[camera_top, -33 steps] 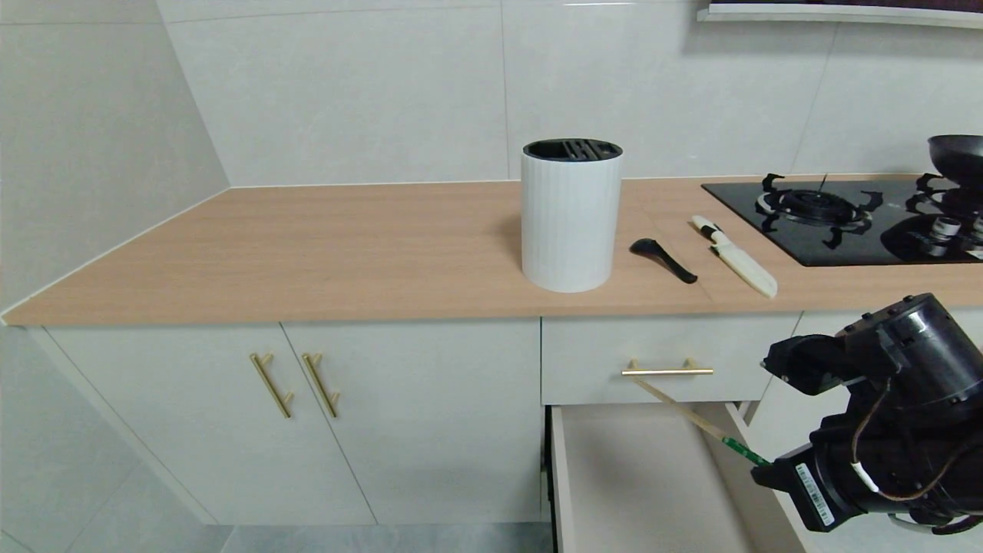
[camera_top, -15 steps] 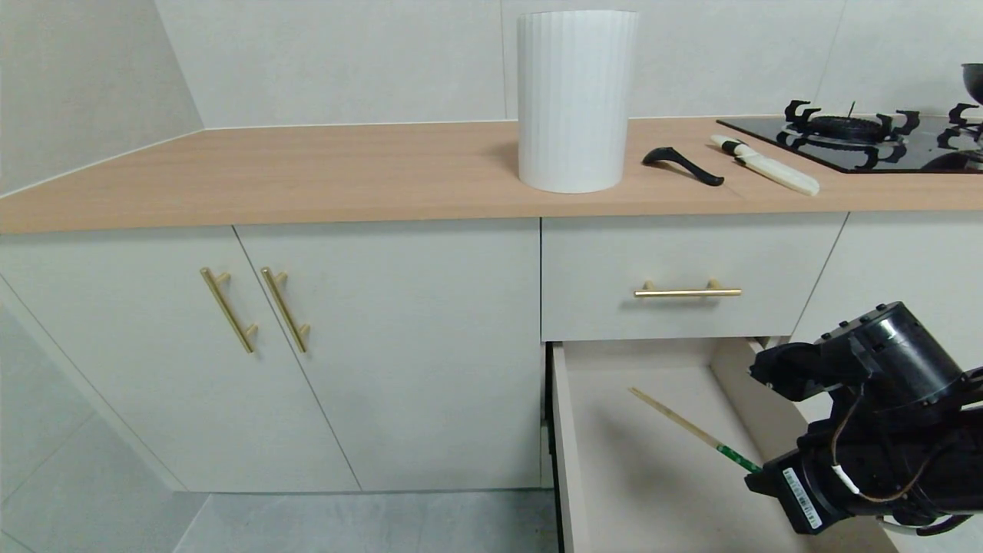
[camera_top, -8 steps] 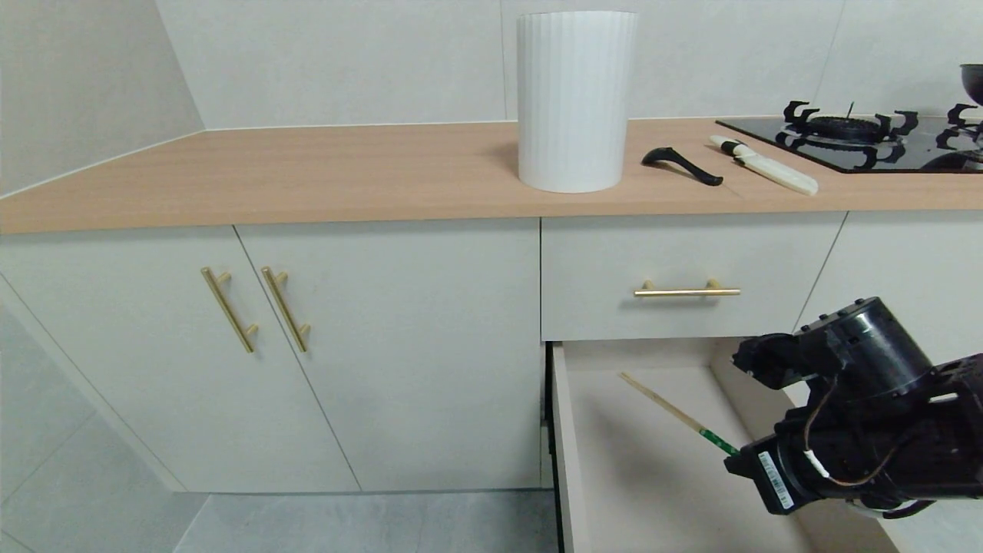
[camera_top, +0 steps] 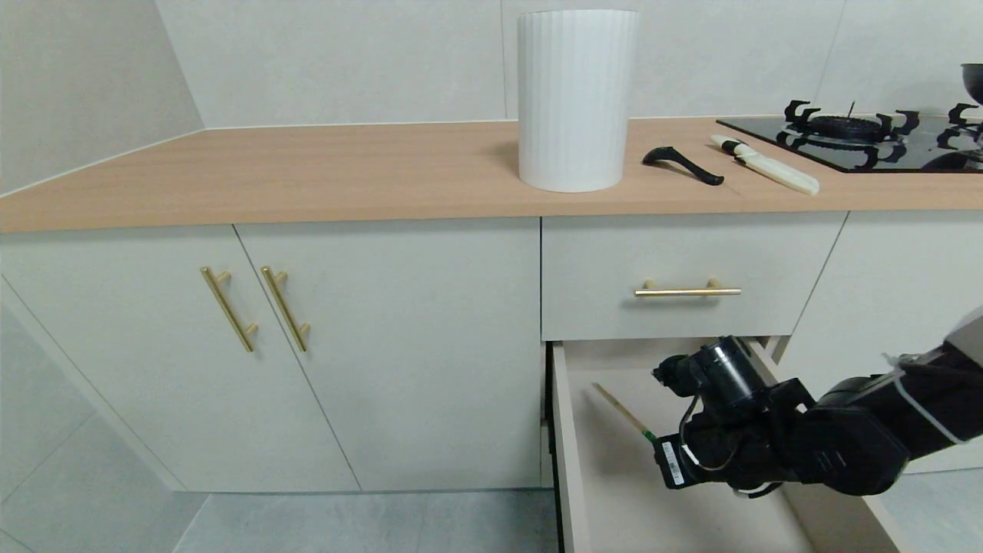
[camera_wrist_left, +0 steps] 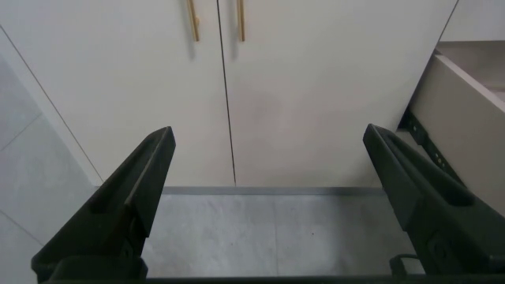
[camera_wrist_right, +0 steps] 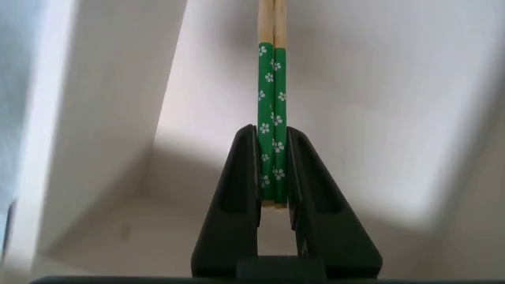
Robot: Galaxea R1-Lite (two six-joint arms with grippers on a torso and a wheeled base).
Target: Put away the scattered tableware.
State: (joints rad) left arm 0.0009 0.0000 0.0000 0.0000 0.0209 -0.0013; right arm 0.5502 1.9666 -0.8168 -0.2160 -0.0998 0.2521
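- The table (camera_top: 307, 173) is a long wood-grain top that runs along a tiled wall, above pale cabinet fronts.
- A tall white ribbed container (camera_top: 576, 100) stands upright on it, right of the middle.
- A black spoon (camera_top: 682, 165) lies near the container's right side, apart from it.
- A cream knife (camera_top: 764, 173) lies just right of the spoon, not touching it.
- A black gas hob (camera_top: 852, 138) sits at the table's right end.

Domestic kitchen. Wood-grain counter (camera_top: 307, 173) across upper half of frame, pale tiled wall (camera_top: 345, 61) behind. Black gas hob (camera_top: 848, 129) with pan supports set into counter, upper right. Below: pale cabinet doors (camera_top: 384, 353) with gold-coloured bar handles (camera_top: 283, 307), open drawer (camera_top: 568, 461) lower centre-right. Knife (camera_top: 768, 173) and black spoon (camera_top: 682, 163) on counter right of white ribbed canister (camera_top: 576, 100). Grey tiled floor (camera_top: 369, 522) at bottom.
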